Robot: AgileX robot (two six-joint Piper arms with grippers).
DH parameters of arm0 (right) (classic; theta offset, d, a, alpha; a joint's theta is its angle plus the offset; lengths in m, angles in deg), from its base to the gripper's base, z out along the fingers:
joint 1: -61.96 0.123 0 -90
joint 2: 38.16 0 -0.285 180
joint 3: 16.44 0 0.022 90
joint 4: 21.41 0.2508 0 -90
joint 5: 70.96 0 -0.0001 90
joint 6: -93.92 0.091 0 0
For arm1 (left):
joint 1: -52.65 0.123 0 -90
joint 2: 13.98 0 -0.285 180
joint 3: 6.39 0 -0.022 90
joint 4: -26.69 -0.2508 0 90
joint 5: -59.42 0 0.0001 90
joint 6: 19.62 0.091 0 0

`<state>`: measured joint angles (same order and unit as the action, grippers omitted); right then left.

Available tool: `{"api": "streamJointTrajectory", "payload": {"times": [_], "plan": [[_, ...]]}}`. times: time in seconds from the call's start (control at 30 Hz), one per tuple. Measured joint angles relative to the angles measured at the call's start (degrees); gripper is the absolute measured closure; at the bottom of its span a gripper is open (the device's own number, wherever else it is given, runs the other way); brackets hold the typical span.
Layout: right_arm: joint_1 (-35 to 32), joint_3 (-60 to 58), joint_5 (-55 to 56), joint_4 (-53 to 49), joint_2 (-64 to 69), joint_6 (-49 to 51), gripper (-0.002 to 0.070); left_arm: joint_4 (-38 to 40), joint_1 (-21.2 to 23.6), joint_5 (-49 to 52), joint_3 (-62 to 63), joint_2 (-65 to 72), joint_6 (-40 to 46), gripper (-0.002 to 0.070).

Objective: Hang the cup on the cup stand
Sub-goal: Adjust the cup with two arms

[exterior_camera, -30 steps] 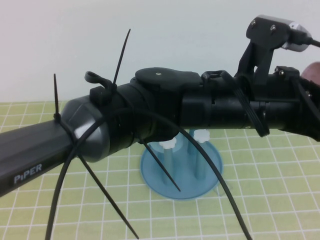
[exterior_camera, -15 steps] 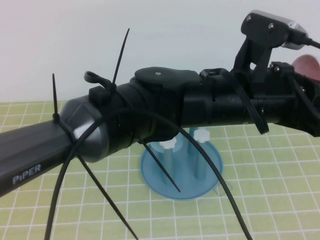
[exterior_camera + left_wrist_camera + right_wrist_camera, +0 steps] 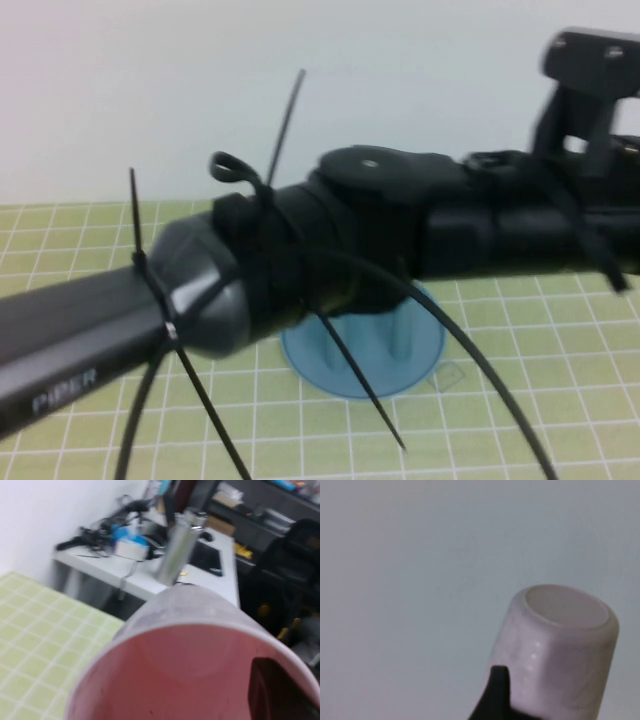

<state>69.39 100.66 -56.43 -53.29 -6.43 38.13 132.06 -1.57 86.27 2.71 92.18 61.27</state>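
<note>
The pale pink cup (image 3: 200, 675) fills the left wrist view, its mouth toward the camera. My left gripper (image 3: 307, 695) is shut on the cup's rim wall, with one dark finger (image 3: 277, 690) inside the cup. The right wrist view shows the same cup (image 3: 560, 645) from outside, its flat base toward the camera. Of my right gripper, open, only one dark finger (image 3: 496, 692) shows, beside the cup's side. In the high view the blue cup stand (image 3: 365, 350) lies half hidden behind my left arm (image 3: 300, 260). Cup and both grippers are past that view's right edge.
A green gridded mat (image 3: 520, 400) covers the table in front of a plain white wall. Black cable ties (image 3: 285, 110) stick out from the left arm. Beyond the mat's edge stands a cluttered white desk (image 3: 150, 575) with a metal bottle (image 3: 180, 545).
My left arm has shifted slightly right in the high view. The pink cup, seen at the right edge before, has left that view. The stand's white peg caps are now hidden behind the arm.
</note>
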Motion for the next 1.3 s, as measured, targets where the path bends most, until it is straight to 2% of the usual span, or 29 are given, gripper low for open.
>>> {"api": "streamJointTrajectory", "payload": {"times": [0.13,0.3,0.53,0.93,1.2,1.3], "plan": [[0.0,0.0,-0.1,3.34,2.2,-1.12,-0.0001,0.0,-2.72,-3.9,1.01,0.0,-1.63,0.0675],[0.0,0.0,3.38,9.52,4.1,-7.01,-0.0001,0.0,-2.84,-3.74,1.01,0.0,-7.67,0.0675],[0.0,0.0,6.49,19.04,5.26,-15.71,-0.0001,0.0,-2.84,-1.18,1.01,0.0,-9.85,0.0675],[0.0,-0.09,15.2,21.93,9.65,-16.88,-0.0001,0.0,-4.03,-1.52,1.01,0.0,-10.75,0.0675],[0.0,-0.09,16.34,20.77,10.26,-16.9,-0.0001,0.0,-4.03,0.52,1.01,0.12,-10.49,0.0675],[0.0,-0.09,16.82,19.87,10.26,-17.0,0.0022,0.0,-4.03,0.76,1.01,0.12,-9.5,0.0675]]}}
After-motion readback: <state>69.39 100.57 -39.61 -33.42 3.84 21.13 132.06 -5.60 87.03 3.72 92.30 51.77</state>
